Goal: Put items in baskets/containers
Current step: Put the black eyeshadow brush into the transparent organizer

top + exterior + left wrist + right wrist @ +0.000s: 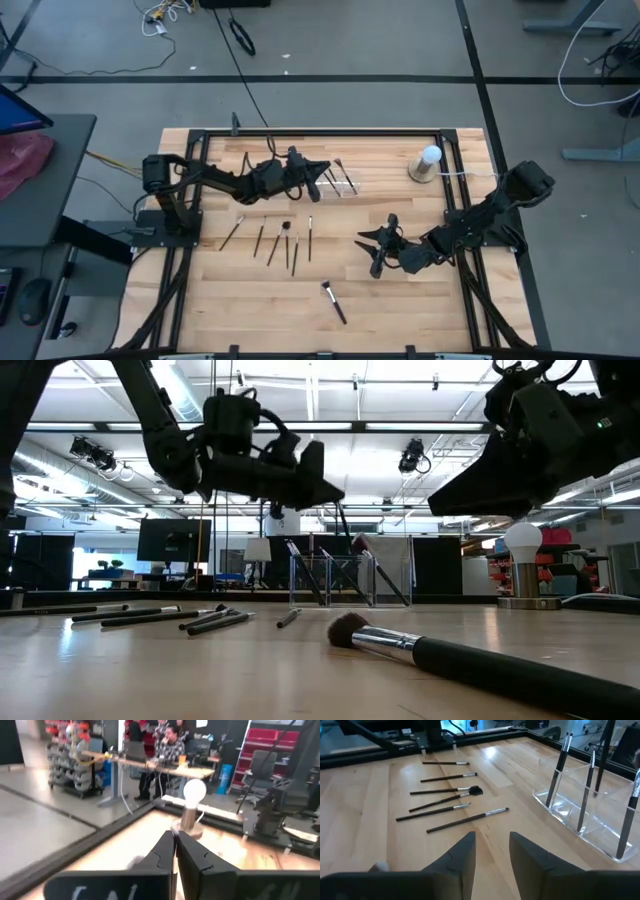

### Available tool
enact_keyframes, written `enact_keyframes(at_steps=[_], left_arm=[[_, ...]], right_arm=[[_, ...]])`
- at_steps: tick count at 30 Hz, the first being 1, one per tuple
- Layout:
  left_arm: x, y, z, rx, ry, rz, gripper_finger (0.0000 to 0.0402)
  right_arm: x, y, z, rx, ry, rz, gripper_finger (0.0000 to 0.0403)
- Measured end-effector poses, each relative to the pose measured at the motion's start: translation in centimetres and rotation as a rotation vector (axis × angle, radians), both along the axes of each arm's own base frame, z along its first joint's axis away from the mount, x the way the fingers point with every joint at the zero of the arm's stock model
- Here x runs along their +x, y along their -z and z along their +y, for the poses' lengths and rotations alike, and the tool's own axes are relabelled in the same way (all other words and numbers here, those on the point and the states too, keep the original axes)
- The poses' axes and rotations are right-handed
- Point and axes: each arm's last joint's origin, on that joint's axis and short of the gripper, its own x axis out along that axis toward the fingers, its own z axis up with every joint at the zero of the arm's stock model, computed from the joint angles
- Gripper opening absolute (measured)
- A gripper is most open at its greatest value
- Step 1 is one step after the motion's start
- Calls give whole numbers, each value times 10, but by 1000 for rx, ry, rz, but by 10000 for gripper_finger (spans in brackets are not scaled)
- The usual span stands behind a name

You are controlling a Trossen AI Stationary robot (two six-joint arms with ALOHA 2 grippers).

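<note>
Several thin dark brushes (275, 243) lie flat in a loose row on the wood at mid-table, also seen in the right wrist view as the brushes (445, 802). A thicker brush (333, 302) lies alone near the near edge, close in the low view (450, 655). The clear organiser tray (341, 181) stands toward the far edge with a few brushes (559, 767) leaning upright inside. My left gripper (322, 176) hovers beside the tray, shut, with a thin brush hanging from its fingers (175, 847). My right gripper (373, 251) hangs open above bare wood right of the row.
A white ball on a tan round base (428, 162) stands near the far right corner, with its cord running right. A dark metal frame (200, 135) borders the table. Bare wood lies between the row of brushes and the lone thick brush.
</note>
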Motion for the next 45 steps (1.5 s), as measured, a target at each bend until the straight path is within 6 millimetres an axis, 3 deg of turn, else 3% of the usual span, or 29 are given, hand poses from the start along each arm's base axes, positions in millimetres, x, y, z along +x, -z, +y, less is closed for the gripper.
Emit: enact_keyframes(at_steps=[16, 35, 45], left_arm=[[4, 26, 1, -144, -6, 52, 21], [0, 31, 8, -161, -57, 97, 34], [-3, 35, 18, -160, -83, 132, 112]], right_arm=[[0, 0, 0, 2, 0, -3, 117], [0, 0, 0, 2, 0, -3, 117], [0, 0, 0, 2, 1, -3, 117]])
